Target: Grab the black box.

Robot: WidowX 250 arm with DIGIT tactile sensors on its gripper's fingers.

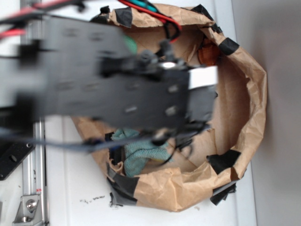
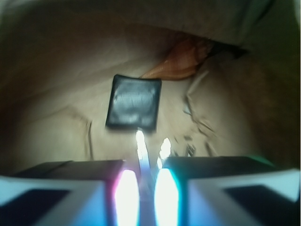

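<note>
brown paper nest [image 1: 244, 94] on white surface [image 1: 70, 188]. claw [image 2: 141, 188] nearly clenched, empty, short of black box [image 2: 134, 102]; w/o opening it'd shove box away.

Exterior cam looks down from above, fairly close; the blurred arm [image 1: 117, 89] fills the frame's left and centre, reaching toward 3 o'clock over a brown paper bowl [image 1: 249, 94] that spans centre to right. Wrist cam rides on the arm, v. close, looking fwd and down past the gripper [image 2: 146, 188] at its 6 o'clock edge, into the same bowl. Shared ground: the bowl's paper floor and wall, w/ an orange piece [image 1: 208, 52] at approx 1 o'clock in both views.
</note>
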